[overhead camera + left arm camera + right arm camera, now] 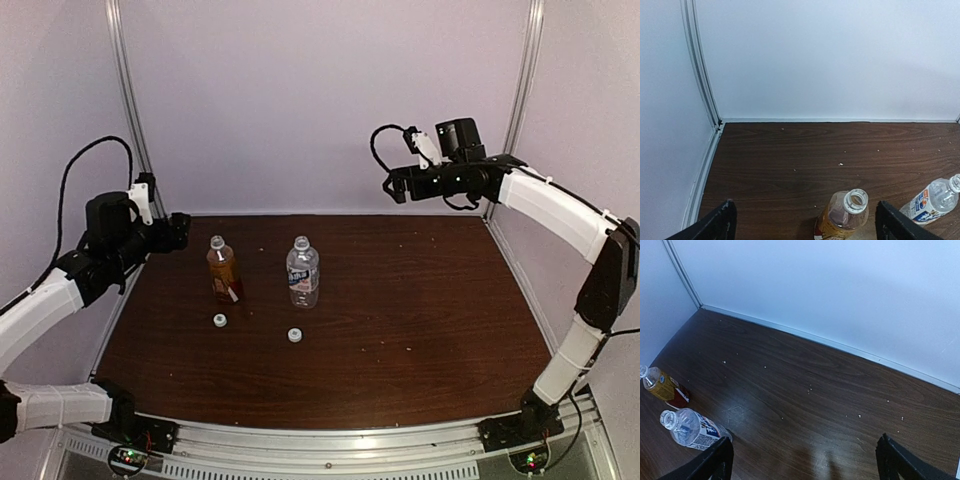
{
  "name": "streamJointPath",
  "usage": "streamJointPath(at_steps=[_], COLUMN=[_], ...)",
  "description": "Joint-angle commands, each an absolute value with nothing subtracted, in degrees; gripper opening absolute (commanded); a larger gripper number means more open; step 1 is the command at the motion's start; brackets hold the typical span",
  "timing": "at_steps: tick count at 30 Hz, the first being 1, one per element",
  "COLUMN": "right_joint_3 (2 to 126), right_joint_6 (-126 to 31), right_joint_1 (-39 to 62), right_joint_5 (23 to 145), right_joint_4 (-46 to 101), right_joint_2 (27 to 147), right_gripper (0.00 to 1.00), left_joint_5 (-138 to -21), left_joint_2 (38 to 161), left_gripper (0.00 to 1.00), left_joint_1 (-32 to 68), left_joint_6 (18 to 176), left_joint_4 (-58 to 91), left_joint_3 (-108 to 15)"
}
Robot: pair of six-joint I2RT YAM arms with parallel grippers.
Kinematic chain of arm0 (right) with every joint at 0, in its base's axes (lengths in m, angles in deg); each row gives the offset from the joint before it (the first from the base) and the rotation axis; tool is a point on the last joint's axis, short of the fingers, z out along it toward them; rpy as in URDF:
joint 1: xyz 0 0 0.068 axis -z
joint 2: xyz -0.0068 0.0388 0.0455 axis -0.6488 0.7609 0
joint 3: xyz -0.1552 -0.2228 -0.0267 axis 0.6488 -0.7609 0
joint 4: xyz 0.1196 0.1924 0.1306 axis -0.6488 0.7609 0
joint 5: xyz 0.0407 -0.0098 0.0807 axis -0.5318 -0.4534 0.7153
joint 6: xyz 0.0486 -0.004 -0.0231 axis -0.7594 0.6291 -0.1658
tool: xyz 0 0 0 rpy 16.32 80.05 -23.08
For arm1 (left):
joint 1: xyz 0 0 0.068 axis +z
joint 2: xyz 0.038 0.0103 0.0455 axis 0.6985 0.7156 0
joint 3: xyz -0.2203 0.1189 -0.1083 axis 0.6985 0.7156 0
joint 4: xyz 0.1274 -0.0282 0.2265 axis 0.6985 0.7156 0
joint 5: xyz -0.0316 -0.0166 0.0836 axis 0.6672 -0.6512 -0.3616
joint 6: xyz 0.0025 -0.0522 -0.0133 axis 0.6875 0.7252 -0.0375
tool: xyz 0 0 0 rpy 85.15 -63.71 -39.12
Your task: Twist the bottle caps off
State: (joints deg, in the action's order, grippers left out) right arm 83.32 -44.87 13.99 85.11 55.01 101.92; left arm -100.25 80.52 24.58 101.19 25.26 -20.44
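Note:
The amber bottle [222,269] with a red label and the clear bottle [302,272] with a white-and-blue label stand upright at mid table, both with open necks. Two white caps lie on the table in front of them: one [220,320] before the amber bottle, one [295,335] before the clear bottle. My left gripper [180,231] is open and empty, raised left of the amber bottle [842,216]. My right gripper [393,184] is open and empty, held high at the back right. The right wrist view shows both bottles, amber [662,386] and clear [690,429], at far left.
White walls with metal corner posts [128,100] enclose the dark wooden table [420,320]. Small white crumbs dot the tabletop. An aluminium rail [340,440] runs along the near edge between the arm bases.

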Motion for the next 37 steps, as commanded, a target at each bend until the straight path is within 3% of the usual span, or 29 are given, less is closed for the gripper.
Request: streamJointPath(at_steps=[1,15,27,37], right_joint_3=[81.18,69.44,50.36,45.06], right_joint_6=[-43.9,-39.62,-42.93,-42.31], right_joint_1=[15.71,15.84,15.76,15.76], right_joint_5=[81.32,72.41,71.82,72.5], right_joint_4=[51.98,51.45,46.62,44.07], right_joint_2=[101.52,93.74,69.66,62.11], right_gripper=[1.0,1.0,1.0,1.0], left_joint_5=[-98.27,-91.47,-90.94,-90.4], left_joint_2=[78.45,73.88,63.4,62.76], left_gripper=[0.98,0.98,0.98,0.98], left_joint_1=[26.86,26.9,26.9,26.9], left_joint_6=[103.19,90.99,90.9,90.74], left_joint_4=[16.77,25.3,31.81,32.17], left_joint_3=[-18.88,-21.17,-17.9,-18.18])
